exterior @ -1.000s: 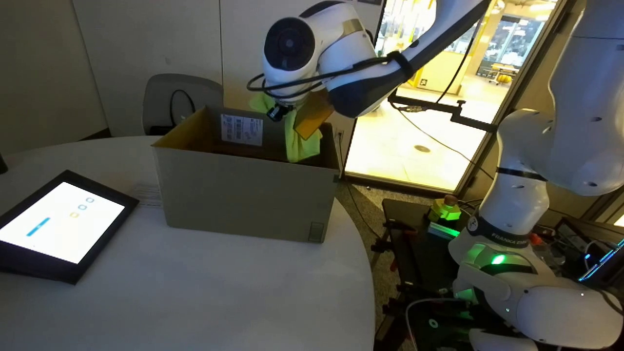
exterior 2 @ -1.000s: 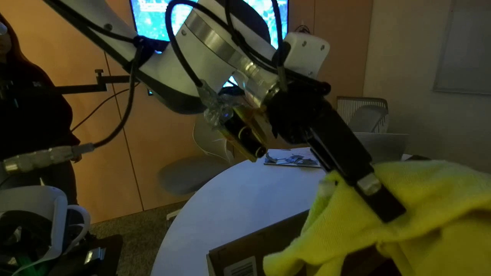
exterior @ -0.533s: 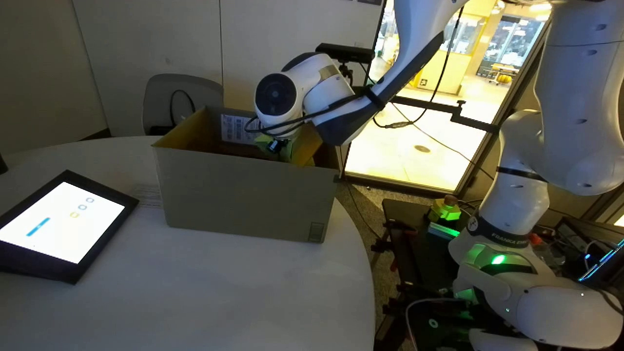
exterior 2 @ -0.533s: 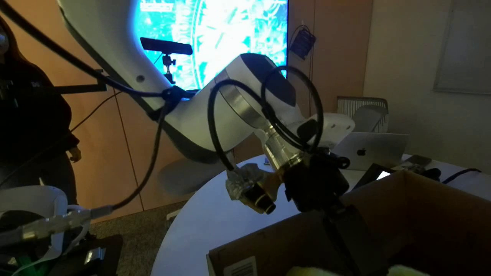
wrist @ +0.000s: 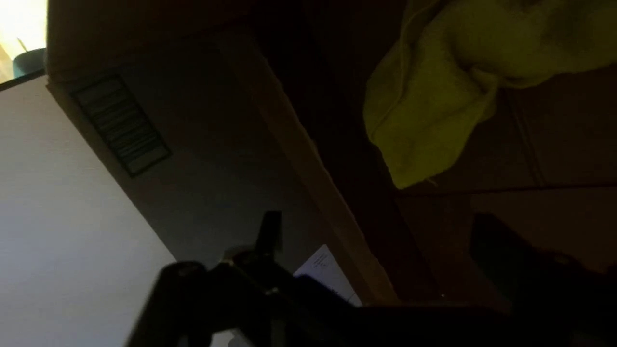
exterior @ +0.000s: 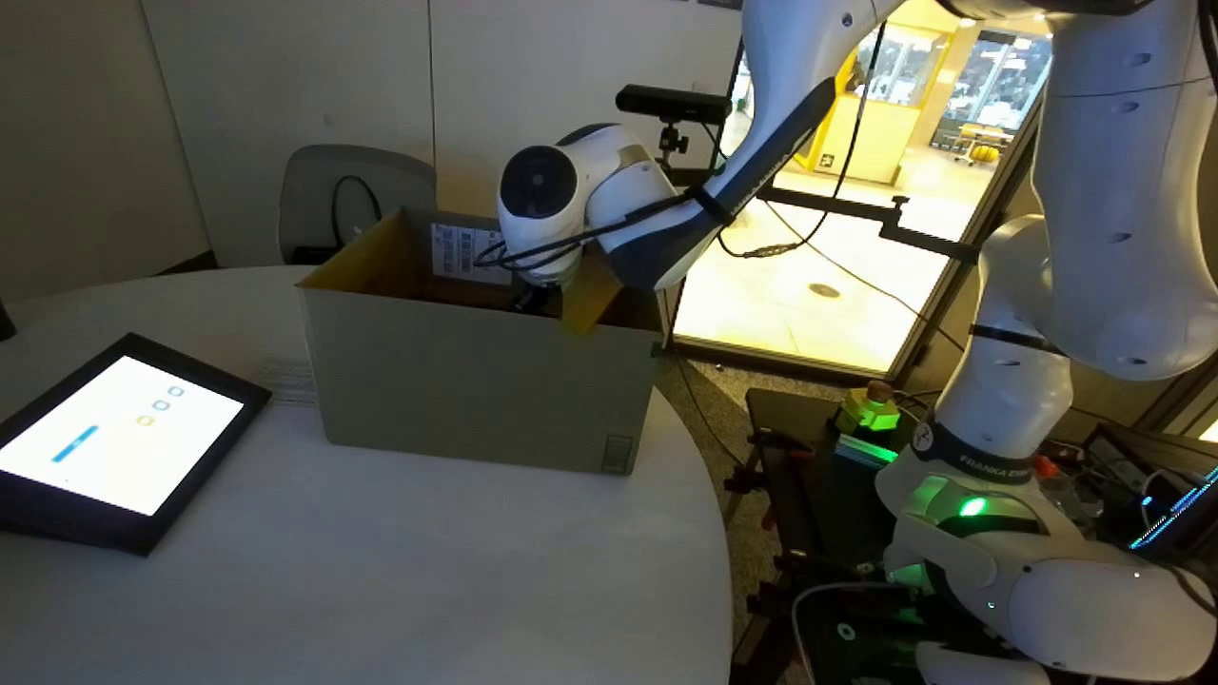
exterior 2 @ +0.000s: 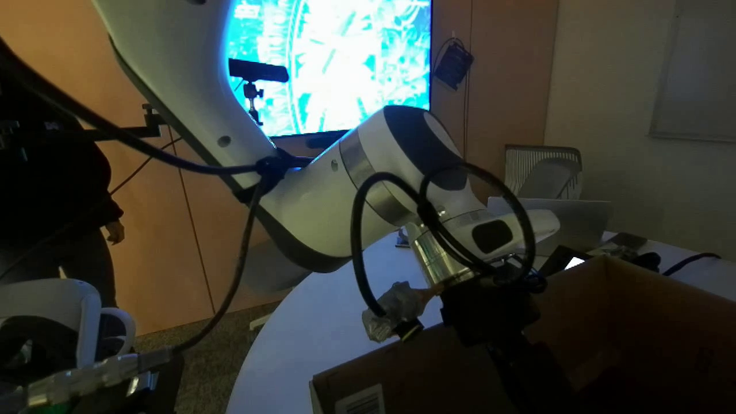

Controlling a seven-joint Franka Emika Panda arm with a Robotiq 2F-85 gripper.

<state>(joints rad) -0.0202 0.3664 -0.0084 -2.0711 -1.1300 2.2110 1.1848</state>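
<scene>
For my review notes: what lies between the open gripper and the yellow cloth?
In the dim wrist view, only dark cardboard of the box shows between the gripper and the yellow cloth; I see no other object there.

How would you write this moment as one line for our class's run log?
gripper: open, empty | yellow cloth: inside cardboard box, apart from gripper | cardboard box: open-topped, on white table
</scene>
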